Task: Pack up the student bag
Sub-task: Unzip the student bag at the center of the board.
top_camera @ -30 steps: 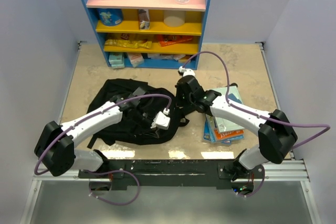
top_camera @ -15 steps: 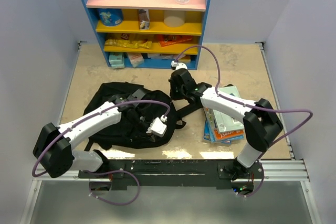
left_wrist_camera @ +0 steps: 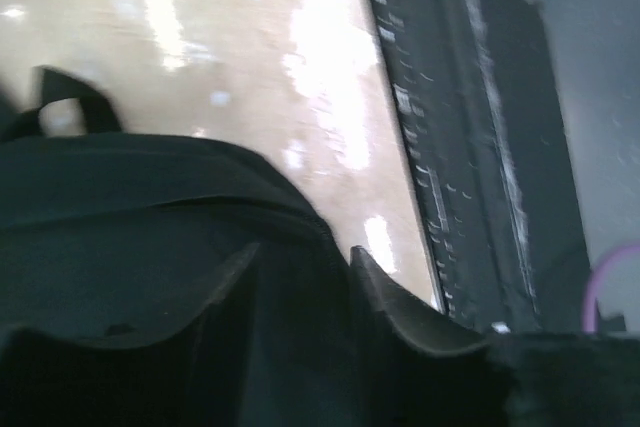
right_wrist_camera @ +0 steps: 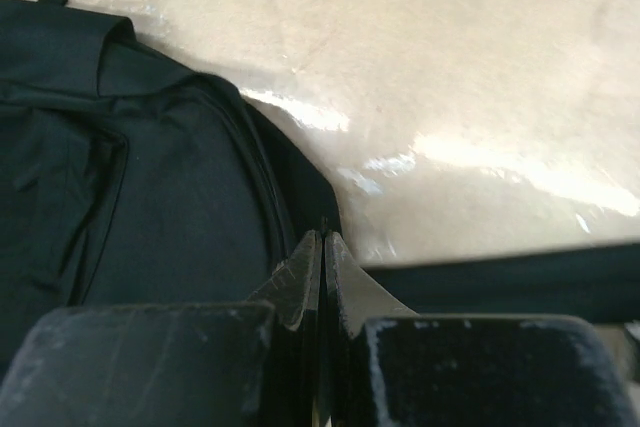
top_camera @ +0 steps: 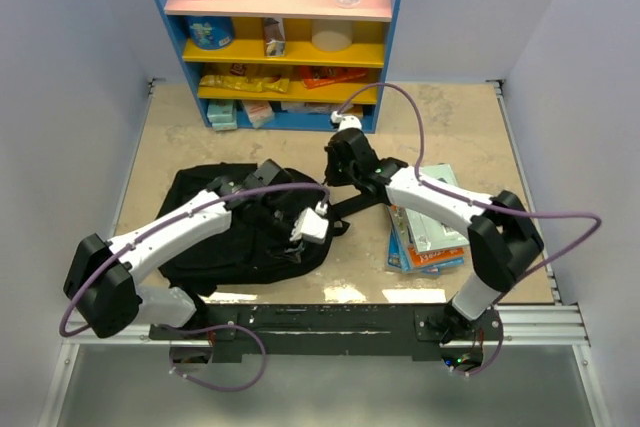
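Black limp fabric student bag point(top_camera: 220, 237), edge in tight R gripper point(right_wrist_camera: 322, 237).

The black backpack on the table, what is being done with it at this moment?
Both arms are working on the backpack. The right gripper is shut at its edge and seems to pinch the fabric. The left gripper is on top of the bag, fingers apart with black cloth between them; whether it grips is unclear. A stack of books lies beside the bag, not packed yet.

The tool point(right_wrist_camera: 322, 241) pinches student bag's point(right_wrist_camera: 150, 197) edge
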Controlling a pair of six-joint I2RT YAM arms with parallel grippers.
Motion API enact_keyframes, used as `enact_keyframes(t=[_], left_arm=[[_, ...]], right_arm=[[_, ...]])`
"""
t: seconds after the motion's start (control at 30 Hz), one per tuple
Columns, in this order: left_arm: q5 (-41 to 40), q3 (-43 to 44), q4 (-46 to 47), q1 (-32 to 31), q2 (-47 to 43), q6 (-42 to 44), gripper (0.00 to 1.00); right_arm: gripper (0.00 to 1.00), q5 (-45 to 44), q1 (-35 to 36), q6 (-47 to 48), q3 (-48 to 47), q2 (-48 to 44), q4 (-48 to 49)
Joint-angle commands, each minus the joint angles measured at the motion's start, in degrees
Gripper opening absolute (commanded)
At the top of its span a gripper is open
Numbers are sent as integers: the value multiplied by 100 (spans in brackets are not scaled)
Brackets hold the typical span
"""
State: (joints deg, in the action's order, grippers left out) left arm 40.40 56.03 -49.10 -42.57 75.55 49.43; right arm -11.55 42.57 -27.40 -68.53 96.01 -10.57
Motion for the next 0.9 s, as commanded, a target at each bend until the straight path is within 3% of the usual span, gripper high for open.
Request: enact_keyframes(t=[0.0, 0.03, 0.07, 0.1, 0.13, 0.17, 0.33, 0.6, 0.7, 0.8, 0.83, 0.87], left_arm=[[-296, 715, 1069, 240, 266, -1619, 53], [-218, 916, 1130, 257, 337, -1890, 53], [-95, 997, 1174, 258, 390, -2006, 70], [-68, 1076, 1227, 258, 477, -2251, 71], [-33, 1146, 1410, 266, 513, -2375, 92], [-50, 1156, 1525, 258, 548, -2524, 96], [-357, 699, 2569, 117, 882, -3755, 100], [-1473, 673, 3082, -6, 1445, -5345, 100], [-1562, 454, 3309, -24, 1489, -5584, 93], [-1343, 348, 3450, -15, 1568, -5637, 70], [-1246, 338, 3477, -24, 1577, -5663, 54], [-1124, 312, 3521, -50, 1586, -5664, 47]], right_arm=[[0, -602, -55, -309, 489, -792, 266], [0, -611, -55, -362, 638, -855, 257], [0, -629, -47, -441, 700, -908, 257], [0, -638, -47, -477, 744, -960, 231], [0, -638, -55, -494, 797, -970, 213], [0, -638, -47, -538, 806, -979, 196], [0, -629, -47, -574, 780, -1014, 169], [0, -699, -55, -609, 797, -1102, 99], [0, -673, -47, -618, 833, -1137, 125], [0, -708, -47, -600, 833, -1137, 108], [0, -717, -55, -600, 833, -1137, 108], [0, -734, -47, -609, 841, -1137, 116]])
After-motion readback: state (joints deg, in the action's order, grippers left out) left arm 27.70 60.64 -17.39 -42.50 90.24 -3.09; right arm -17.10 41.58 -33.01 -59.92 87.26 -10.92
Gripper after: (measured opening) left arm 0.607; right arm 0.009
